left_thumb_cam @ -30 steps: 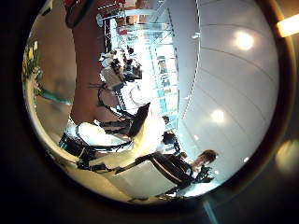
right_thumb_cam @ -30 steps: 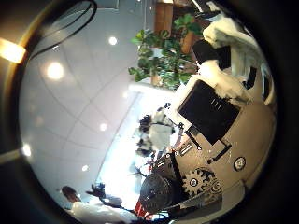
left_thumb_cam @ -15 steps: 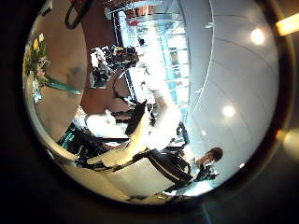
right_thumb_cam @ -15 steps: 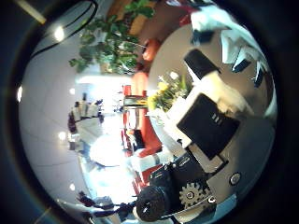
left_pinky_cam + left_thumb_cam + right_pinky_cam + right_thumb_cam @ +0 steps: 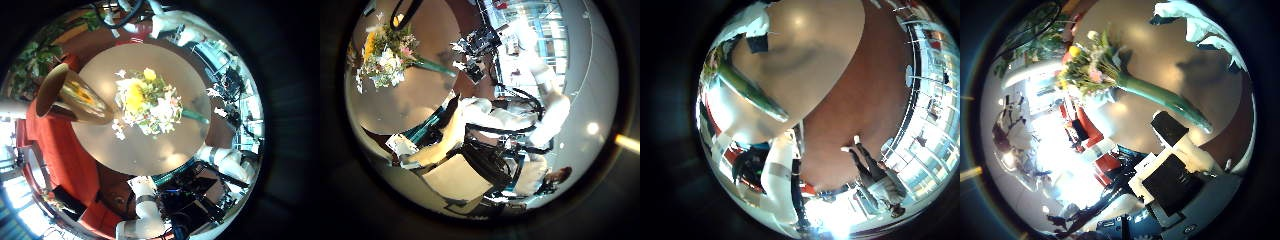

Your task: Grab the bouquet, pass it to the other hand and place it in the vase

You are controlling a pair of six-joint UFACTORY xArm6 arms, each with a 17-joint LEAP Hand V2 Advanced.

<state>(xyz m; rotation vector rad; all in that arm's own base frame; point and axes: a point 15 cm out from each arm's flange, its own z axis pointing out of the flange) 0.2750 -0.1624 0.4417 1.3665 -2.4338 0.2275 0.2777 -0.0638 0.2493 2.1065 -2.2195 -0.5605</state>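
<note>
Bouquet [image 5: 148, 100] lying flat mid-table [image 5: 180, 150], bare tabletop all round it; vase [image 5: 70, 93] upright near the table's edge. Neither hand on the bouquet; finger state impossible to tell.

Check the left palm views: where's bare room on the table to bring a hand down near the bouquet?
The round tan table is bare on both long sides of the yellow-and-white flower bouquet, out to the rim, and also around its green stem end. It is crowded only on the flower-head side, where the gap to the brassy cone-shaped vase at the table's edge is narrow.
</note>
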